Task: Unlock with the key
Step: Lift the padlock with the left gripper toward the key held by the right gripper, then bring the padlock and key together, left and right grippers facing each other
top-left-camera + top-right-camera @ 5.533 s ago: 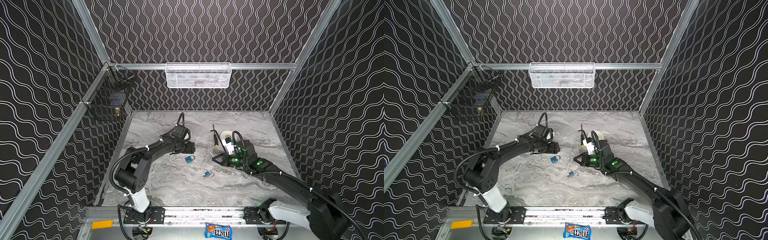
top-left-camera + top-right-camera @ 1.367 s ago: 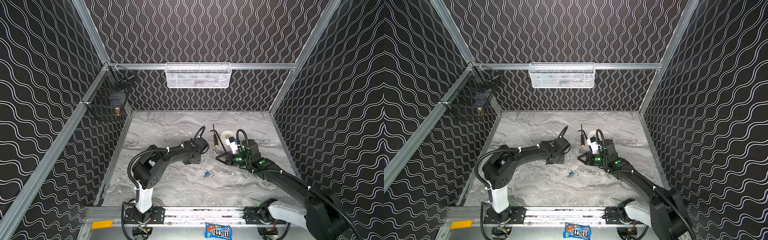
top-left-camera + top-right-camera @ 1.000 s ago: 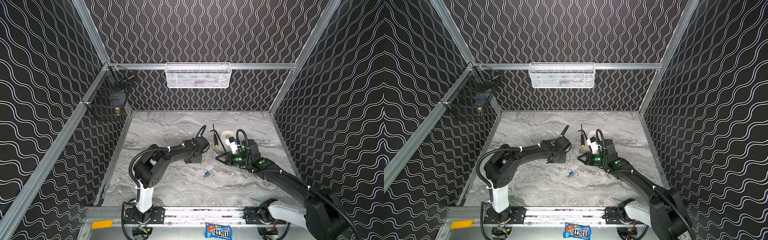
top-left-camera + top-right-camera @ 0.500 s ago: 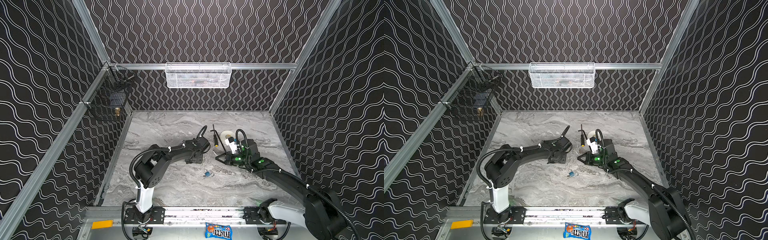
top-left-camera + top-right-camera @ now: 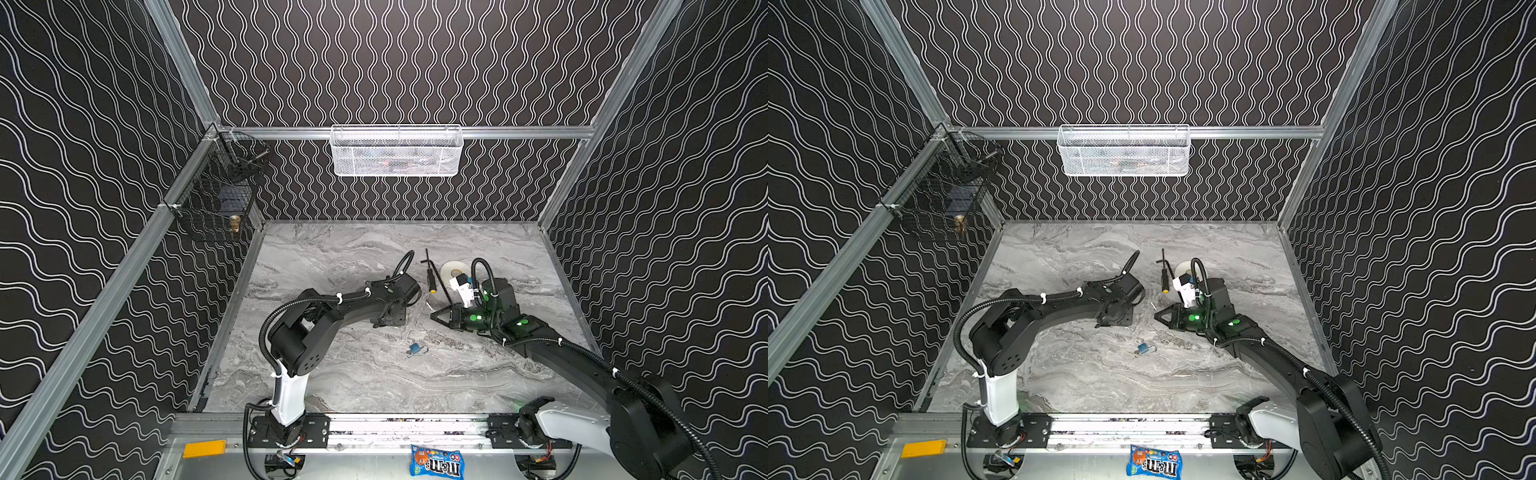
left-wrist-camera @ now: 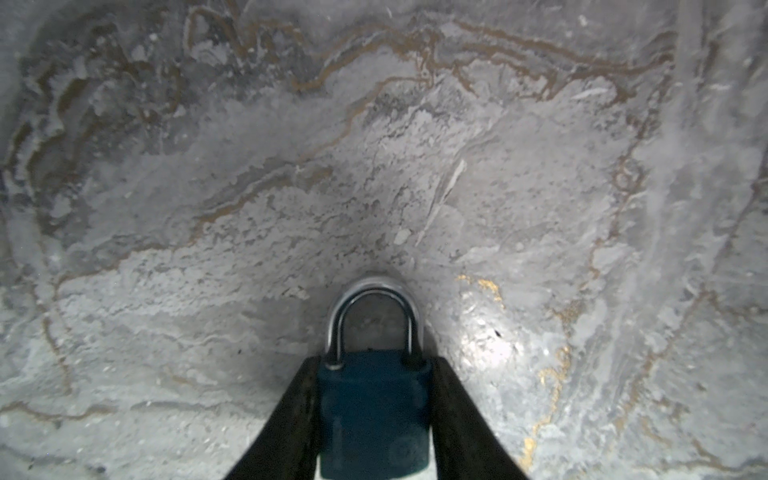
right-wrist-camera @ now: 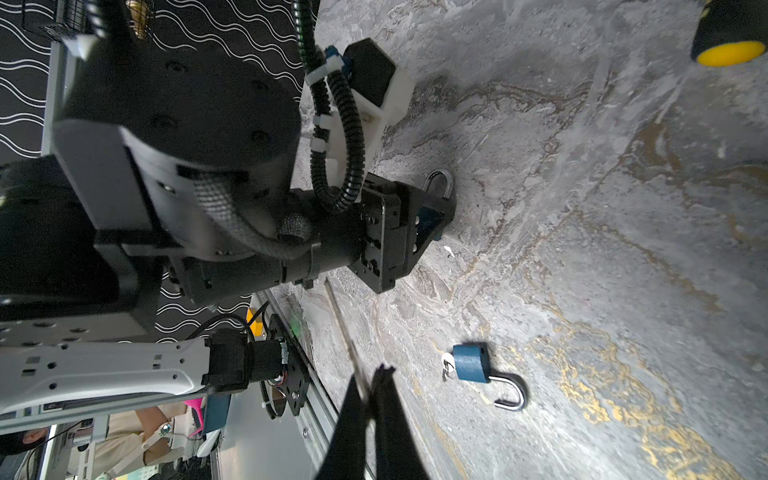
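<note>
A dark blue padlock [image 6: 374, 407] with its silver shackle [image 6: 374, 299] closed sits on the marble table between the fingers of my left gripper [image 6: 374, 361]. Both fingers press its sides, so the gripper is shut on it. The right wrist view shows this padlock [image 7: 434, 218] in the left gripper [image 7: 432, 208] from the side. In both top views the left gripper [image 5: 388, 322] [image 5: 1113, 320] hides the padlock. My right gripper [image 7: 370, 380] [image 5: 434, 316] hovers a short way to the right, shut on a thin silver key [image 7: 345, 332].
A second blue padlock [image 5: 417, 349] [image 7: 471, 362] lies open with keys in it, nearer the front. A yellow-ended screwdriver [image 5: 430, 278] and a tape roll [image 5: 453, 272] lie behind the grippers. A white basket [image 5: 397, 151] and a black basket [image 5: 216, 208] hang on the walls.
The left gripper's fingers have closed in on the padlock over the last second. Before that the left arm swung right over it. The right arm has shifted slightly to the right.
</note>
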{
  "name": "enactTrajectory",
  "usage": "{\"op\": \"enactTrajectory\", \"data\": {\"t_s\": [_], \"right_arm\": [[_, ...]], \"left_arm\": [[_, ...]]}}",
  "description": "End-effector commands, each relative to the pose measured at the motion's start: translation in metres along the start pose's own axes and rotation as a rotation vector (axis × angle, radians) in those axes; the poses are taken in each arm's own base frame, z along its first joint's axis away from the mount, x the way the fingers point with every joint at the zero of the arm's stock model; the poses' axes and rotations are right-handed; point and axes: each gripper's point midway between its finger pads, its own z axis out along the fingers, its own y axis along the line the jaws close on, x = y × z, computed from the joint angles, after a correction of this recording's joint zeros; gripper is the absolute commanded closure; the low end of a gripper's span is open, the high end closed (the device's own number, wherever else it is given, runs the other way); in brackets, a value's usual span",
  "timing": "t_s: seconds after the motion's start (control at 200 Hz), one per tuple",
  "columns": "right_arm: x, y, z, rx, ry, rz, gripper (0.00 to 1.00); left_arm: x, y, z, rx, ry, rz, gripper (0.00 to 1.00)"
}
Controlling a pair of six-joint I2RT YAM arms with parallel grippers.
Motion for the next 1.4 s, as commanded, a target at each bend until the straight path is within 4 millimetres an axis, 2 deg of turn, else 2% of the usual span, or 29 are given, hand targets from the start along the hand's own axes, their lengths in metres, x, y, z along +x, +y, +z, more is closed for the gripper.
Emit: {"op": "enactTrajectory", "data": {"t_s": [0.0,0.28,0.46,0.566,0.726,0.881,1.026,1.241,1.396], "right_arm": [[-0.004,0.005,-0.001,-0.011,-0.009,-0.015,1.00],[-0.005,0.008,-0.004,-0.013,-0.015,-0.001,1.00],[-0.002,0.006,-0.004,0.001,-0.026,0.015,1.00],[0.002,0.014,-0.001,-0.014,-0.041,0.008,1.00],[0.015,0.028,0.017,-0.018,-0.021,-0.032,1.00],[0.026,0.039,0.036,-0.050,-0.039,0.014,1.00],[0.025,0.054,0.053,-0.080,-0.082,0.066,1.00],[0.018,0.076,0.071,-0.132,-0.156,0.135,1.00],[0.017,0.087,0.085,-0.158,-0.177,0.178,1.00]], "left_arm": [[0.020,0.018,-0.003,-0.066,0.080,0.014,0.65],[-0.002,0.010,-0.032,0.013,-0.009,-0.068,0.75],[-0.015,0.009,-0.062,0.087,-0.095,-0.162,0.81],[-0.025,0.008,-0.085,0.146,-0.152,-0.224,0.82],[-0.039,0.008,-0.118,0.230,-0.239,-0.283,0.83],[-0.045,0.021,-0.143,0.236,-0.296,-0.324,0.85],[-0.047,0.031,-0.163,0.264,-0.348,-0.388,0.89],[-0.050,0.039,-0.180,0.288,-0.390,-0.439,0.91],[-0.048,0.040,-0.180,0.289,-0.376,-0.466,0.91]]}}
